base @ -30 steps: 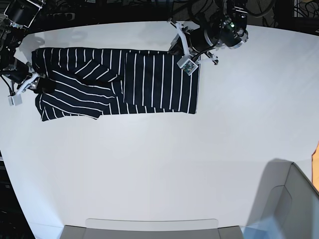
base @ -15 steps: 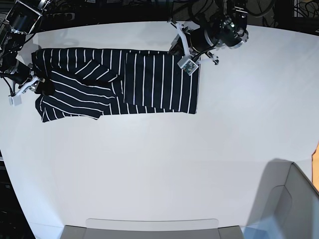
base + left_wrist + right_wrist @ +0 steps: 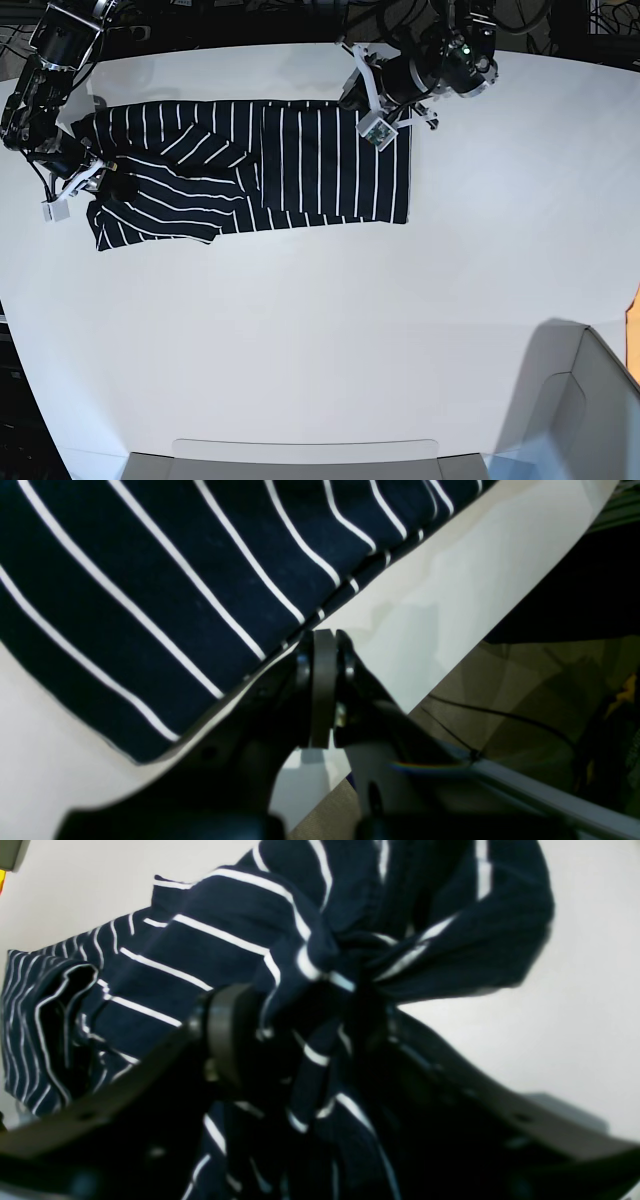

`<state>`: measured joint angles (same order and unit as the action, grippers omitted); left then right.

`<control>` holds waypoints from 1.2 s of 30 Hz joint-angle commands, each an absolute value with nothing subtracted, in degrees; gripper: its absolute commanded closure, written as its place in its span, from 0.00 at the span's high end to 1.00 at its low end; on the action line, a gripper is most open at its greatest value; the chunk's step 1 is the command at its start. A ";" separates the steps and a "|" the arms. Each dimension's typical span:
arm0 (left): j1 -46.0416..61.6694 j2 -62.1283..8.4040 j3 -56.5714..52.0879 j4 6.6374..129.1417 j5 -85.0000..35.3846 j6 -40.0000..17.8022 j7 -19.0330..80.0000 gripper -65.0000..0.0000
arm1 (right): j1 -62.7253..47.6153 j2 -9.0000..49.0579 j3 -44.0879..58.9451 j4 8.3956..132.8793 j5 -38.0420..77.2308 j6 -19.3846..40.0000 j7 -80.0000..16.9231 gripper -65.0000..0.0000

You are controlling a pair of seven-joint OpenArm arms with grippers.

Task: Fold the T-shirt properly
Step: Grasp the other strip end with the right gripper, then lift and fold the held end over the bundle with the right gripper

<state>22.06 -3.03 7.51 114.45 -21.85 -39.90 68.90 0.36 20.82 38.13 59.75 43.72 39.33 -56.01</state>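
Left pincer [image 3: 320, 645] is shut on nothing, just over the hem edge of the dark navy short-sleeved cloth T-shirt with thin white stripes [image 3: 300, 160]. In the left wrist view the tips meet right at the doubled seam, but it's pinching air, not cloth. Shirt body spreads away ahead of that pincer and to its left. Bare white tabletop [image 3: 330, 340] is on its other side, and the tabletop edge sits just behind it.

Right pincer [image 3: 300, 1040] is clamped on a thick bunch at the sleeve/shoulder end. Right wrist view shows gathered folds wadded between the jaws, with more cloth spilling out above and to both sides of it. Grip looks messy: several layers caught, not a clean corner.

In the base view the shirt lies flat and lengthwise, held only by the right pincer, along the far side of the tabletop. The half near the right pincer already carries a diagonal overlapped flap, while the half near the left pincer is smooth.

My read on why it's held this way: the right pincer alone is shifting the cloth by one end. Looks like a reposition or straighten step before the next fold, task maybe midway.

Risk: the bunched right grip could drag the folded flap out of line when it moves. Left grip is only on the hem and could slip.
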 commanded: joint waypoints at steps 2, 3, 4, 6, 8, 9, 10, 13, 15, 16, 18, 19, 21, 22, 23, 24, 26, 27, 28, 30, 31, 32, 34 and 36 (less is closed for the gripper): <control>22.11 -2.77 7.60 115.38 -22.73 -40.00 67.91 0.00 | -0.13 21.58 36.00 59.47 38.46 40.00 -61.76 0.32; 22.11 -2.77 7.60 115.38 -22.73 -40.00 67.91 0.00 | -0.13 21.76 35.38 60.18 38.55 40.00 -61.67 0.24; 22.11 -2.77 7.60 115.38 -22.73 -40.00 67.91 0.00 | -0.13 21.76 34.86 60.79 38.55 40.00 -61.67 0.16; 22.11 -2.77 7.60 115.38 -22.73 -40.00 67.91 0.00 | -0.04 21.67 34.51 61.14 38.55 40.00 -61.67 0.00; 22.11 -2.77 7.60 115.38 -22.73 -40.00 67.91 0.00 | -0.04 21.67 34.33 60.97 38.37 40.00 -61.67 0.00; 22.11 -2.77 7.60 115.38 -22.73 -40.00 67.91 0.00 | -0.04 21.58 34.15 61.14 37.58 40.00 -61.67 0.00; 22.11 -2.77 7.60 115.38 -22.73 -40.00 67.91 0.00 | 0.04 21.58 33.45 61.14 36.44 40.00 -61.67 0.00; 22.11 -2.77 7.60 115.47 -22.73 -40.00 68.00 0.00 | 0.04 21.58 32.22 62.20 34.51 40.00 -60.88 0.00; 22.20 -2.77 7.60 115.56 -22.73 -40.00 68.09 0.00 | -0.40 21.76 32.13 64.57 34.42 40.00 -59.12 0.00; 22.20 -2.77 7.60 115.56 -22.73 -40.00 68.09 0.00 | -0.40 21.93 32.40 65.80 34.42 40.00 -58.77 0.00; 22.20 -2.77 7.60 115.65 -22.73 -40.00 68.26 0.00 | -0.31 23.16 32.57 67.47 34.42 40.00 -58.59 0.00; 22.20 -2.77 7.60 115.65 -22.73 -40.00 68.44 0.00 | 0.04 24.22 33.54 67.82 34.42 40.00 -58.59 0.00; 22.37 -2.77 7.52 115.82 -22.81 -40.00 68.44 0.00 | 1.36 25.45 37.14 67.56 34.42 40.00 -58.59 0.00; 22.73 -2.86 7.43 116.00 -22.81 -40.00 68.44 0.00 | 2.33 25.80 38.99 67.47 34.24 40.00 -58.59 0.00; 23.25 -3.03 7.34 116.44 -22.81 -40.00 68.44 0.00 | 3.03 25.89 40.75 67.38 33.80 40.00 -58.59 0.00; 23.52 -3.12 7.34 116.53 -23.43 -40.00 68.44 0.00 | 3.74 26.86 42.95 67.30 32.66 40.00 -58.59 0.00; 24.13 -3.30 7.08 116.53 -25.89 -40.00 68.44 0.00 | 6.20 28.18 45.49 67.21 28.79 40.00 -58.59 0.00; 24.31 -3.82 6.37 116.53 -26.77 -40.00 68.44 0.00 | 7.08 28.35 46.02 67.47 26.77 40.00 -58.59 0.00; 24.48 -4.18 5.49 116.53 -27.82 -40.00 68.44 0.00 | 7.78 28.35 46.20 67.74 25.01 40.00 -58.59 0.00; 24.48 -4.88 3.82 116.53 -31.78 -40.00 68.53 0.00 | 9.36 28.44 46.11 68.70 22.64 40.00 -58.59 0.00; 24.57 -5.23 2.77 116.53 -33.71 -40.00 68.53 0.00 | 9.54 28.18 45.93 69.85 22.02 40.00 -58.77 0.00; 25.10 -6.29 1.45 116.53 -36.00 -40.00 68.53 0.00 | 9.63 27.91 45.85 71.60 21.41 40.00 -58.86 0.00; 25.63 -7.43 -1.10 116.53 -39.78 -40.00 68.53 0.00 | 9.45 25.19 44.97 76.09 20.35 40.00 -58.95 0.00; 25.71 -8.75 -4.26 116.44 -42.68 -40.00 68.53 0.00 | 9.19 22.37 43.30 81.63 17.89 40.00 -59.03 0.00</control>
